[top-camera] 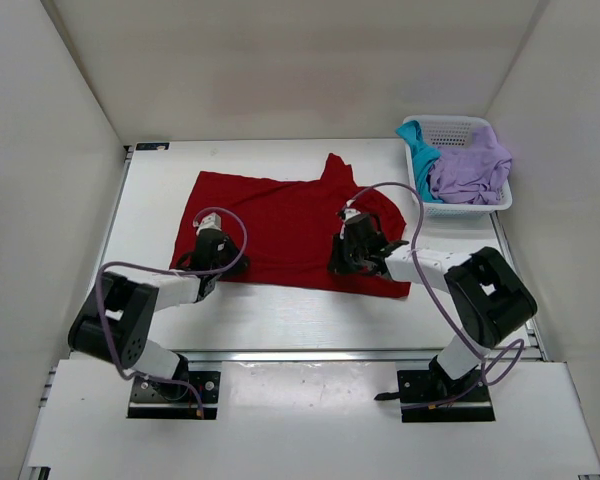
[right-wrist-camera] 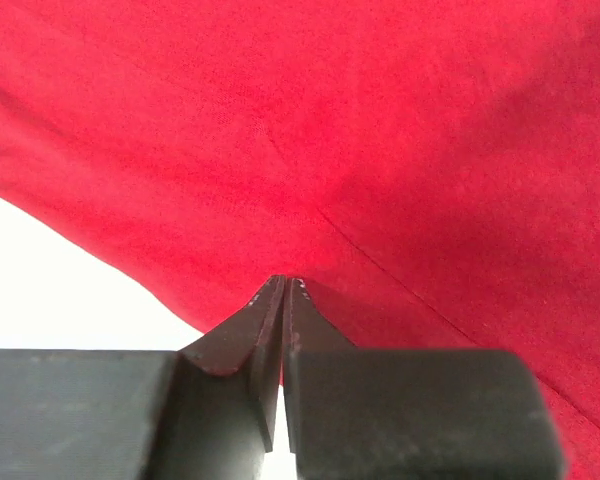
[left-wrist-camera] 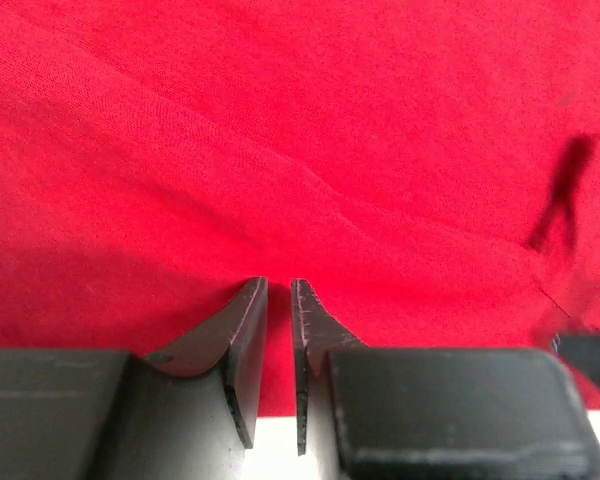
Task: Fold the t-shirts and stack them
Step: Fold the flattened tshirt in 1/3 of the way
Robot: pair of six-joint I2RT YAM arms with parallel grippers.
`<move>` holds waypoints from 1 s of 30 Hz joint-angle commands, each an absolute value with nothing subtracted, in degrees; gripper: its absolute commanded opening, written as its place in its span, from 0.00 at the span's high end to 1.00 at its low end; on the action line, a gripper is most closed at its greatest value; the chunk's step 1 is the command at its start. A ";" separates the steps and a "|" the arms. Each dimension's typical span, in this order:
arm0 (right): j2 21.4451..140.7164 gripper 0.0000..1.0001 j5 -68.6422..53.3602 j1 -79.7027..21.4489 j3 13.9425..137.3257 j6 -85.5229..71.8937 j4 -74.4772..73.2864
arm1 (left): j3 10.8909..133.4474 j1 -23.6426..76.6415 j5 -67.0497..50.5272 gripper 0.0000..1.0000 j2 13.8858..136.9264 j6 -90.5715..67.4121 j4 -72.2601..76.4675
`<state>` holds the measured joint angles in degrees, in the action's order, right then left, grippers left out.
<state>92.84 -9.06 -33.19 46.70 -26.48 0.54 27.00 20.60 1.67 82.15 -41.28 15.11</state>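
Note:
A deep red t-shirt (top-camera: pixel 290 225) lies spread out on the white table, with a sleeve pointing to the far side. My left gripper (top-camera: pixel 210 268) sits at its near-left hem. In the left wrist view that gripper (left-wrist-camera: pixel 278 285) has its jaws a narrow slit apart, with red cloth (left-wrist-camera: pixel 300 130) filling the slit. My right gripper (top-camera: pixel 341 268) is at the near hem, right of the middle. In its wrist view the gripper (right-wrist-camera: pixel 285 282) is shut, and the red cloth (right-wrist-camera: pixel 380 130) creases up to its tips. The teal t-shirt (top-camera: pixel 418 160) and the lavender t-shirt (top-camera: pixel 470 165) lie heaped in the basket.
A white mesh basket (top-camera: pixel 472 209) stands at the table's far right corner. White walls close in the table at the back and on both sides. Purple cables loop over both arms. Bare table shows along the near edge (top-camera: pixel 300 315).

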 commanded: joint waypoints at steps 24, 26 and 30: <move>69.97 0.86 -18.44 -35.43 27.49 -24.79 -8.52 | 6.49 5.00 -20.47 0.69 46.22 -43.15 -7.48; 68.48 0.76 -20.12 -31.58 31.37 -23.38 -9.75 | 10.86 6.50 -20.83 0.68 47.71 -43.77 -5.19; 70.38 0.72 -20.49 -24.00 42.17 -22.24 -7.04 | 27.58 11.25 -14.34 0.67 56.31 -43.33 -2.38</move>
